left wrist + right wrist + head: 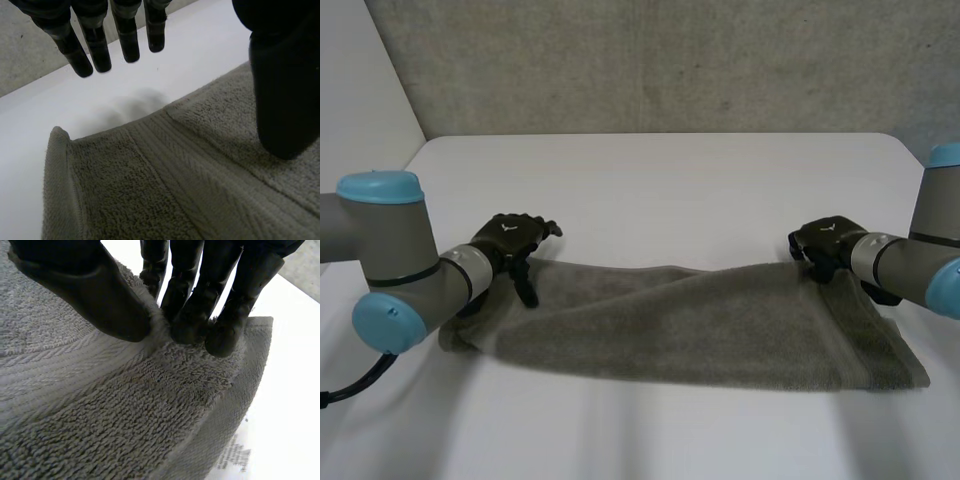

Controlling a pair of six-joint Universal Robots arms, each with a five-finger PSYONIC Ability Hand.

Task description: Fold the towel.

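Towel (700, 325) lies doubled on table (650, 190) — right robot hand (825, 241) pinches it.

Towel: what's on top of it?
The right hand pinches the towel near its right end; the left hand is open over its left end. What lies beneath the towel is covered.

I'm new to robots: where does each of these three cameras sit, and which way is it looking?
Head view: behind and between the arms, looking down on the table and towel; both arms, left hand and right hand show.
Left wrist view: on the left wrist, looking along the palm; straight fingers over the table, thumb above the towel.
Right wrist view: on the right wrist, looking along the palm; fingers and thumb pinch the towel near a corner.
All three share the towel.
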